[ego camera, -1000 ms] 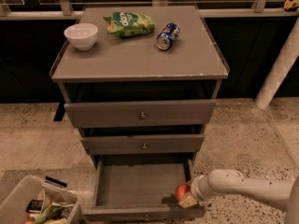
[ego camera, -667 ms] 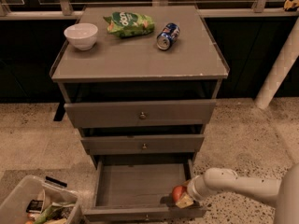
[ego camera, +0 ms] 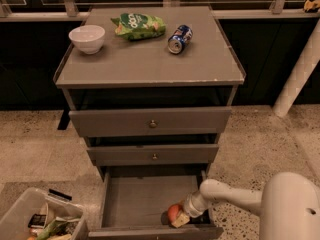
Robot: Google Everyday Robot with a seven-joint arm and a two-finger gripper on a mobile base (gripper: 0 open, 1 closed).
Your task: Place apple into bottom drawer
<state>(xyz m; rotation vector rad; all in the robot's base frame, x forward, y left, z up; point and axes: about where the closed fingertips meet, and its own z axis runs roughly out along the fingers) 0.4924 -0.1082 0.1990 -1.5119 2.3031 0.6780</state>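
The bottom drawer (ego camera: 131,204) stands pulled open under two shut drawers, its grey inside showing. The red-orange apple (ego camera: 174,212) sits low in the drawer's front right corner, close to or on the drawer floor. My gripper (ego camera: 180,217) reaches in from the right on a white arm and is at the apple, its fingers around the apple's right side. Part of the apple is hidden by the gripper.
On the cabinet top stand a white bowl (ego camera: 87,38), a green chip bag (ego camera: 138,25) and a blue soda can (ego camera: 179,38) lying on its side. A clear bin (ego camera: 35,221) of clutter sits on the floor at the lower left. A white post (ego camera: 299,73) stands at the right.
My gripper has moved left and down into the drawer with the apple, from the drawer's right edge to its front right corner.
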